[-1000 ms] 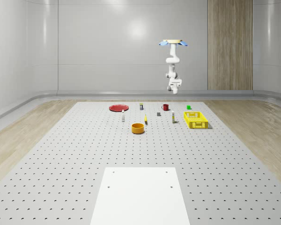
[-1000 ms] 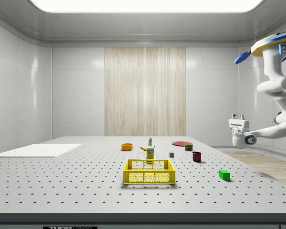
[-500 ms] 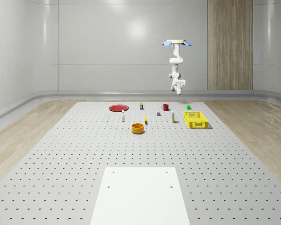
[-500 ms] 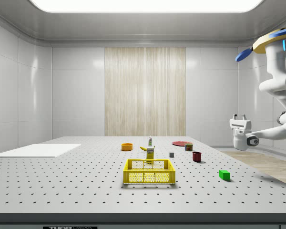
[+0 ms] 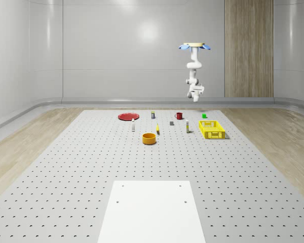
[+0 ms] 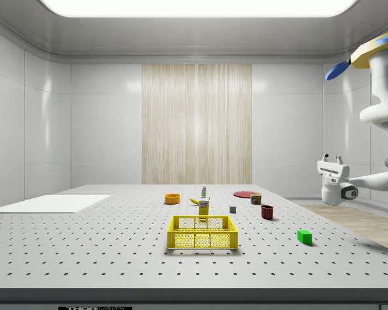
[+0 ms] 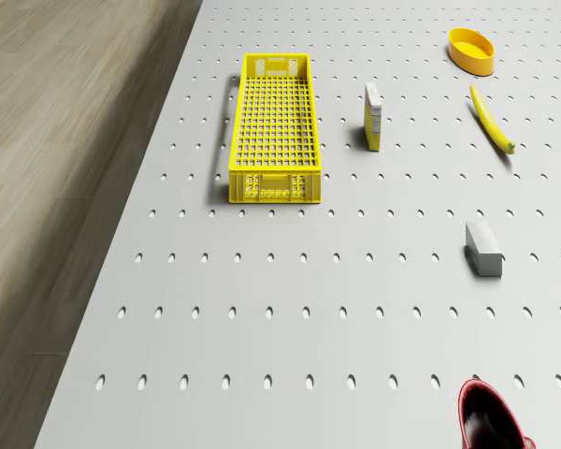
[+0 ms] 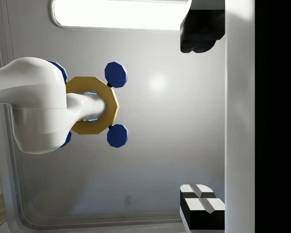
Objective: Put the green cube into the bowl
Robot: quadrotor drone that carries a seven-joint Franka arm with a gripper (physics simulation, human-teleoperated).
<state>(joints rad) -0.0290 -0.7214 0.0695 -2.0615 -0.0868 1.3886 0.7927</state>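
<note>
Drone hovering past the table's far edge

Gripper (image 6: 332, 159) points upward, fingers wide apart, empty. Cube (image 6: 304, 236) sits flat; no long axis, no readable writing. Bowl (image 5: 149, 138) well apart.

Looks like a lab test cell I'm in: big perforated bench (image 5: 66, 167) like an optical table, bare grey wall panels (image 5: 116, 45), one wood-slat panel (image 6: 196, 123), ceiling light strip (image 6: 197, 6), wood floor (image 5: 20, 136) around it.

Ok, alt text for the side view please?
The drone hovers off the side view's right, its gripper pointing up, above the green cube on the table. A yellow crate sits mid-table, the bowl farther back.
</note>
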